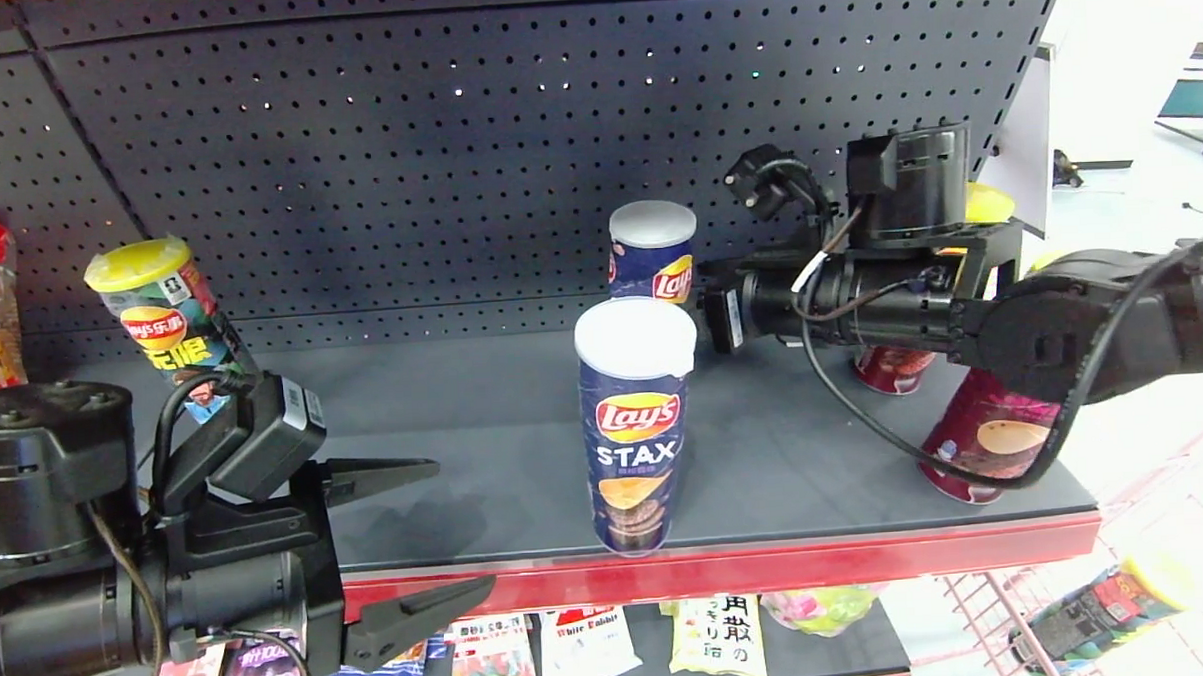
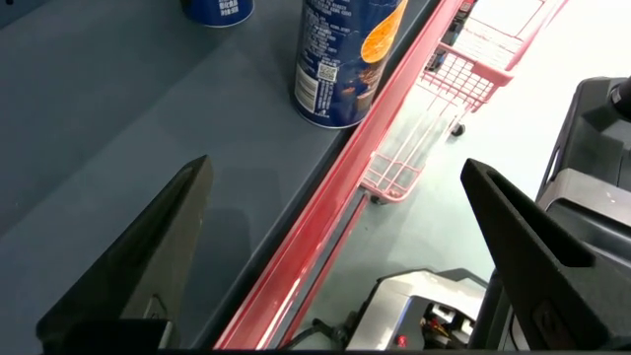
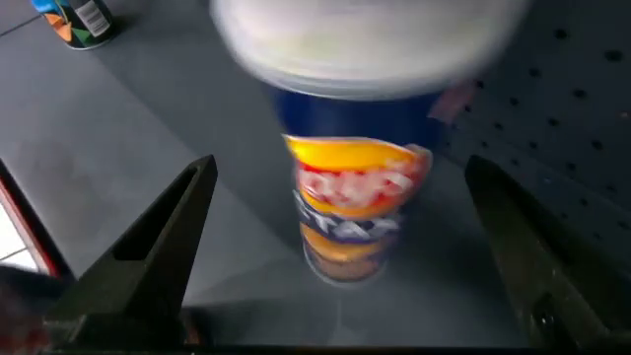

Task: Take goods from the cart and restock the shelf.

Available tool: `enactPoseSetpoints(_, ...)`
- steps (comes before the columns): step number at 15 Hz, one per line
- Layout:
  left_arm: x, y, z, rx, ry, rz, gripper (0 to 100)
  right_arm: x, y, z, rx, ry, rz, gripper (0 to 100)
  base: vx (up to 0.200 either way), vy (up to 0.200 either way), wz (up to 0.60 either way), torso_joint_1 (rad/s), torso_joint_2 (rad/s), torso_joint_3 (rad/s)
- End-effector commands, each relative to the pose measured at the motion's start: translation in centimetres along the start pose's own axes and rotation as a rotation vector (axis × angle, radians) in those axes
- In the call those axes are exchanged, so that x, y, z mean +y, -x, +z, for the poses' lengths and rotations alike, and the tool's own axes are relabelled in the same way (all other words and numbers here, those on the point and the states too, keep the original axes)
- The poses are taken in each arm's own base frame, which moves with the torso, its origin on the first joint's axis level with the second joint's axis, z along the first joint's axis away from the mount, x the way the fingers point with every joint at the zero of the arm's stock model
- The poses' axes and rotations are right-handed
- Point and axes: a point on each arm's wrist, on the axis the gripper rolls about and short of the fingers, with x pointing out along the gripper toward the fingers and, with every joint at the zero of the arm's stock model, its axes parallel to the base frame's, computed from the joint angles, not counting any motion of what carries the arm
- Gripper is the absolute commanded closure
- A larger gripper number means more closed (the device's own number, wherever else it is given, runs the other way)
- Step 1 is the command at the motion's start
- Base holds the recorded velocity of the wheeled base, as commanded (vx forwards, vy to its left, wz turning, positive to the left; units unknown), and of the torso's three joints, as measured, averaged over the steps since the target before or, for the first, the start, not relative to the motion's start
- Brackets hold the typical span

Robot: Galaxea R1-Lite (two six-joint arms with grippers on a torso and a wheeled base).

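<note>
shelf (image 1: pixel 485 452): dark grey board with a red front lip; pegboard panel (image 1: pixel 454 133) behind it.
front blue can (image 1: pixel 635 427): upright, white lid on, standing at the shelf's front edge.
rear blue can (image 1: pixel 651 251): upright, directly behind the front blue can, close to the pegboard panel.
right gripper (image 3: pixel 340 166): spread wide, just to the right of the rear blue can, still short of it; nothing gripped.
left gripper (image 1: pixel 463 528): spread wide and empty, to the left of the front blue can, level with the red lip.
green can (image 1: pixel 165 313): yellow lid, upright, well to the left of the front blue can and farther back.
red cans (image 1: pixel 985 435): two, to the right of the front blue can, partly behind the right arm; both upright.
cart (image 1: pixel 981 605): pink wire, below and to the right of the front blue can; a yellow-lidded can (image 1: pixel 1101 606) lies beside its wire wall.
packets (image 1: pixel 582 649): on the lower shelf beneath the front blue can.
</note>
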Motion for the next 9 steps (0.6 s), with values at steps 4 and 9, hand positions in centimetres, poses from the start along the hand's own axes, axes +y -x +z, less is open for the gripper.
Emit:
enactPoseSetpoints(4, 0.0, -0.1, 0.0, 0.000, -0.002, 0.000, 0, 1.0, 4.7, 1.0, -0.035, 0.009, -0.017, 0, 0.000, 0.000, 0.00, 0.000, 0.00, 0.000)
enactPoseSetpoints(9, 0.0, -0.1, 0.0, 0.000, -0.002, 0.000, 0, 1.4, 7.0, 1.7, -0.067, 0.017, -0.029, 0, 0.000, 0.000, 0.00, 0.000, 0.00, 0.000)
